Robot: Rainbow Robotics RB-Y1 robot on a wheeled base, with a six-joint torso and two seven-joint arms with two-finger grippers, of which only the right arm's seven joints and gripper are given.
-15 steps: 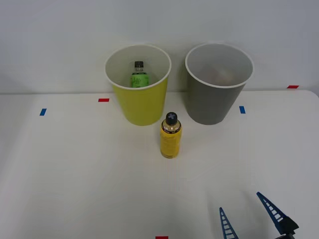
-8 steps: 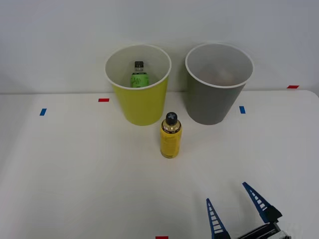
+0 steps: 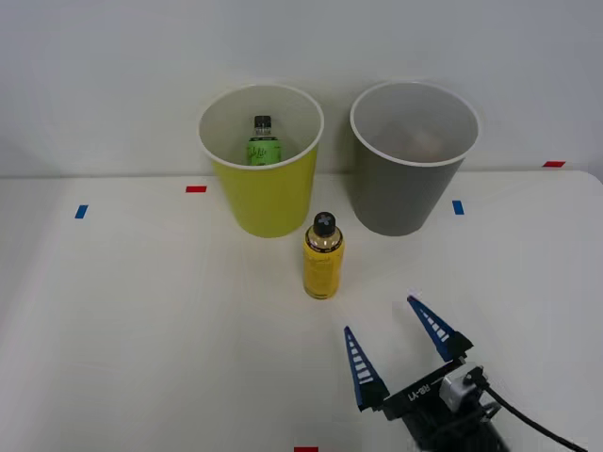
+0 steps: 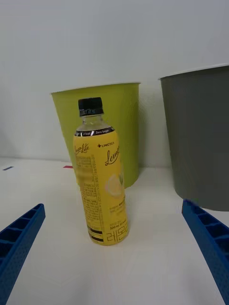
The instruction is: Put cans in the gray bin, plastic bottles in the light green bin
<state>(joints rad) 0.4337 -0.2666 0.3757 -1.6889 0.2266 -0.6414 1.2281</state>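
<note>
While the yellow bottle (image 3: 323, 257) is standing upright on the table (image 3: 141, 311) just in front of the light green bin (image 3: 262, 160), the right gripper (image 3: 396, 342) is advancing toward it, fingers spread and empty, likely lining up a grasp; the gray bin (image 3: 412, 157) is waiting alongside.

Bright, even overhead light washes the white table (image 3: 141, 311), casting only faint soft shadows beside the yellow bottle (image 3: 323, 256) and bins, with mild glare and no blur.
</note>
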